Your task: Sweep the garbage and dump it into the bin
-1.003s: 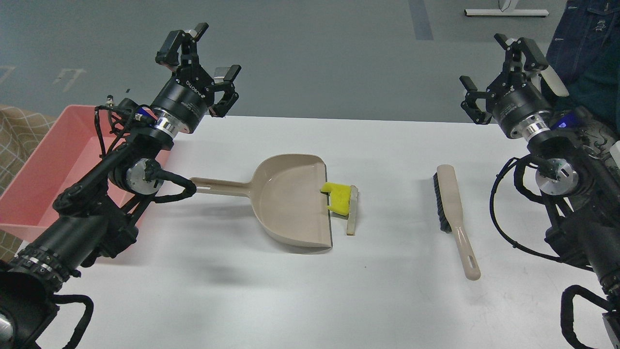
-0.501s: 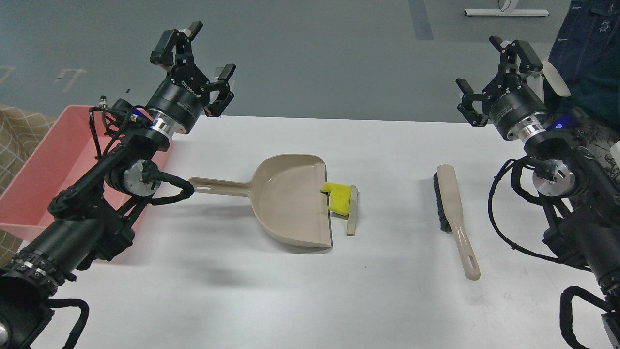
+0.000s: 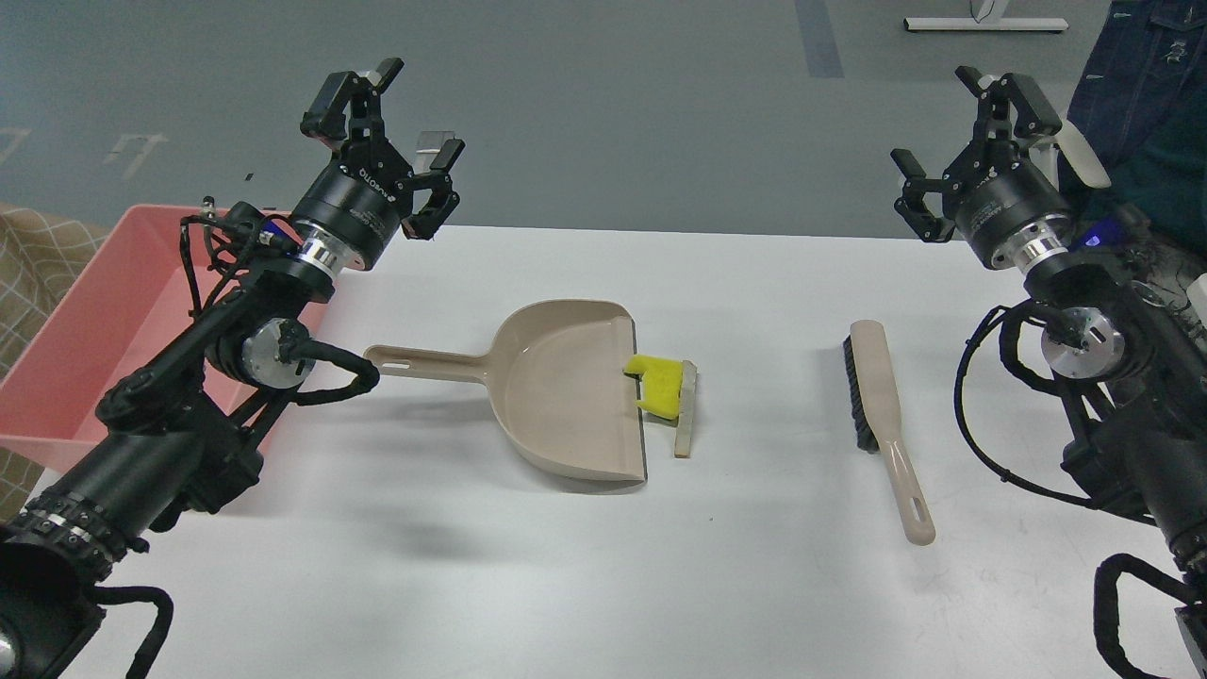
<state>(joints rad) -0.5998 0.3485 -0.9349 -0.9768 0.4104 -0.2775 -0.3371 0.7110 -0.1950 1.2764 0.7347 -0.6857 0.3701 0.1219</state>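
Yellow notched foam chunk and thin beige flat stick lay side by side at the lip of the beige long-handled plastic dustpan, mid-bench. The beige black-bristled hand brush lay right of them, long axis running near-to-far, handle toward me, nearer my right hand. My left hand was nearer the dustpan handle and the pink shallow plastic bin. Both hands were raised, spread, empty. Since half a second earlier the left hand shifted slightly right and lower; nothing on the bench moved.

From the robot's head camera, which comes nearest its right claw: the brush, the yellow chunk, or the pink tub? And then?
From the right gripper:
1. Brush, just below it on the right.
2. Yellow chunk, mid-table at the dustpan's lip.
3. Pink tub, far left edge.
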